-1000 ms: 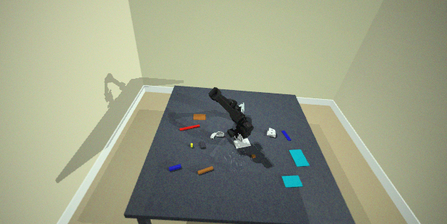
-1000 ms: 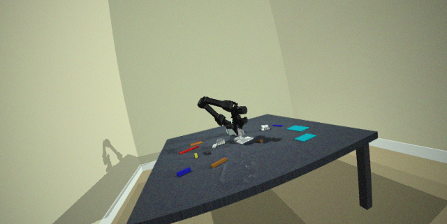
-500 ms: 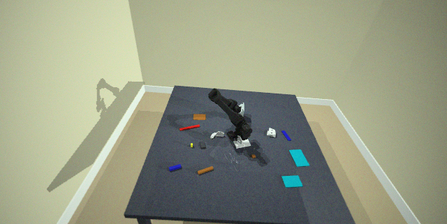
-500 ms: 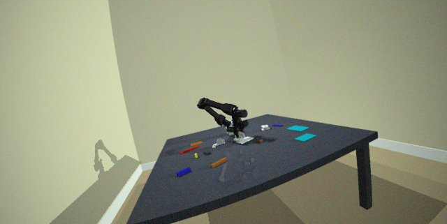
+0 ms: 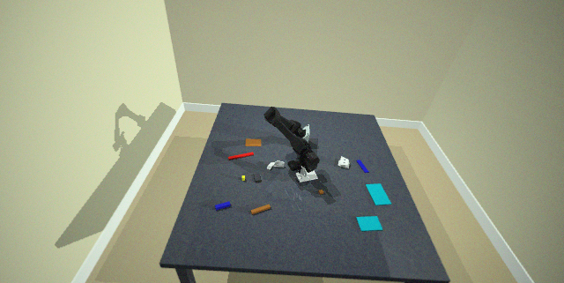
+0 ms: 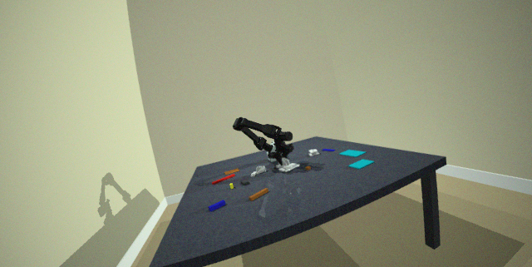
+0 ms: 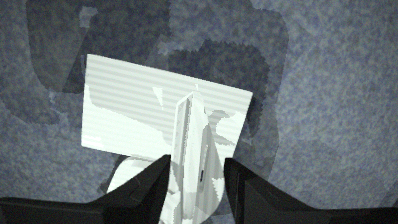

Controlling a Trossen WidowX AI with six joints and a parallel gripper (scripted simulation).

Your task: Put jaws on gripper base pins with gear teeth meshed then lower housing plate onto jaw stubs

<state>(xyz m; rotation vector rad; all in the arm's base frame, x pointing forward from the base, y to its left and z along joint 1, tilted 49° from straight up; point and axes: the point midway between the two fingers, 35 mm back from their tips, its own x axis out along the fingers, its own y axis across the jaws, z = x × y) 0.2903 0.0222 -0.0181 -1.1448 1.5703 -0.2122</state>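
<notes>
My gripper [image 5: 304,169] [image 7: 197,162] is shut on a white jaw [image 7: 190,135], which stands on edge between the fingertips. The jaw is over the white gripper base [image 5: 307,178] [image 6: 288,168] [image 7: 125,85], whose flat rectangular plate lies on the table. The held jaw covers part of the base, so the pins and any contact with them cannot be made out. The other white jaw [image 5: 277,165] [image 6: 259,170] lies left of the base in the top and exterior views. A small white block with dark holes, seemingly the housing plate [image 5: 344,162] [image 6: 313,152], lies to the right.
A small orange block [image 5: 321,191] [image 6: 307,168] lies close to the base. A dark block [image 5: 257,178] and a yellow block [image 5: 243,178] lie left. Red [image 5: 241,156], blue [image 5: 223,205] and orange [image 5: 261,209] bars and cyan plates [image 5: 378,194] [image 5: 369,223] lie farther out.
</notes>
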